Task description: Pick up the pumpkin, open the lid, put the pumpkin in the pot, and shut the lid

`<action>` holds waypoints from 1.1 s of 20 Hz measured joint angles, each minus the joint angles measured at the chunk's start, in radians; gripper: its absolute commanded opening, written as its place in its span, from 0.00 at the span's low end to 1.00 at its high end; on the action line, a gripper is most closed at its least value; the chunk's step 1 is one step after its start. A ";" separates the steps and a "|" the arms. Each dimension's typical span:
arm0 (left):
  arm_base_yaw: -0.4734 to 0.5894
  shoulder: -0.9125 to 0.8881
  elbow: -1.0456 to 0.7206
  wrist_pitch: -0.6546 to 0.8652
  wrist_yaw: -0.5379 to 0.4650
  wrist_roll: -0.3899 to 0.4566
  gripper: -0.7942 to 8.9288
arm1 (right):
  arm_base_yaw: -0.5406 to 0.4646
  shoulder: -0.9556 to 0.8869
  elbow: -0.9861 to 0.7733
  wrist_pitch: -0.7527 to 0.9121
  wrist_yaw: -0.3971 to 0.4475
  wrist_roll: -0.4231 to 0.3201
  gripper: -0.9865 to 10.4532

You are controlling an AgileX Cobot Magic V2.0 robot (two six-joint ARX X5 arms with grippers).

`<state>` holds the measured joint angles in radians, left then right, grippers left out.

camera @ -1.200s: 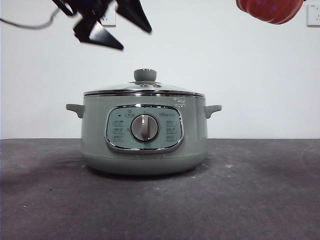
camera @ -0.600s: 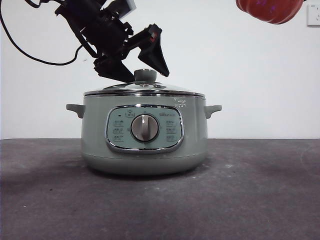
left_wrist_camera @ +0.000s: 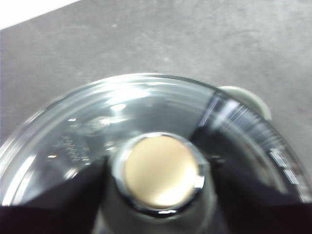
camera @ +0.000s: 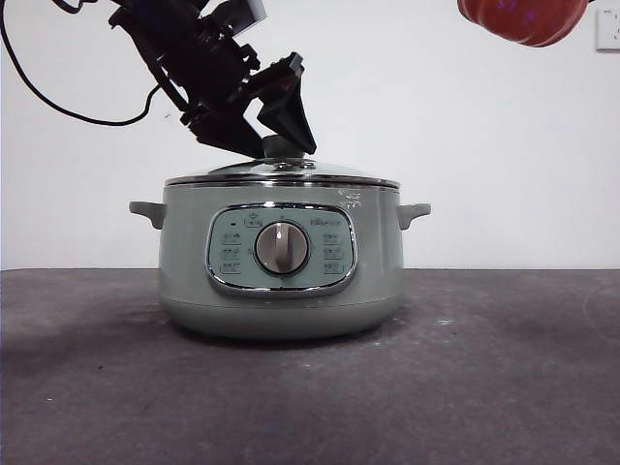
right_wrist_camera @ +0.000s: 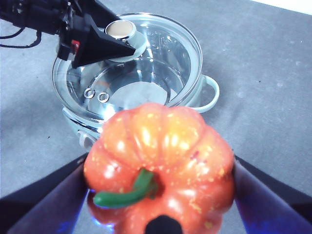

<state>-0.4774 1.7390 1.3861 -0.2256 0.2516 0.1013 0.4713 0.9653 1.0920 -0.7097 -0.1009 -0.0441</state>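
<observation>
I see a plain white wall (camera: 484, 145) behind a dark grey table (camera: 504, 387), with a wall socket (camera: 607, 29) at the upper right edge of the front frame. The pot (camera: 281, 291) sits at the centre of that frame on the table, its control panel and dial (camera: 282, 248) facing my camera. The lid (camera: 281, 174) is on the pot, seated on its rim. My left gripper (camera: 274, 136) comes down from the upper left of the front frame, and its jaws sit on either side of the lid's knob (left_wrist_camera: 161, 170); I cannot tell whether they are pressing it. My right gripper (right_wrist_camera: 161, 190) pinches the pumpkin (right_wrist_camera: 161, 165) between its jaws; the pumpkin hangs at the top right corner of the front frame, well above the table and off to the side of the pot.
</observation>
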 measured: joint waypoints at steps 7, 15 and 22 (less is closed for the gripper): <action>0.000 0.000 0.000 0.001 -0.006 0.007 0.07 | 0.000 0.000 0.000 0.000 0.000 0.000 0.08; 0.008 -0.019 0.020 -0.052 -0.005 0.008 0.07 | 0.000 0.000 0.000 0.000 0.000 0.000 0.08; 0.038 -0.102 0.123 -0.172 0.000 0.006 0.07 | 0.000 0.016 0.000 0.053 0.000 0.000 0.08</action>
<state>-0.4397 1.6371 1.5093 -0.3977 0.2520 0.1078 0.4713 0.9817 1.0920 -0.6567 -0.1009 -0.0441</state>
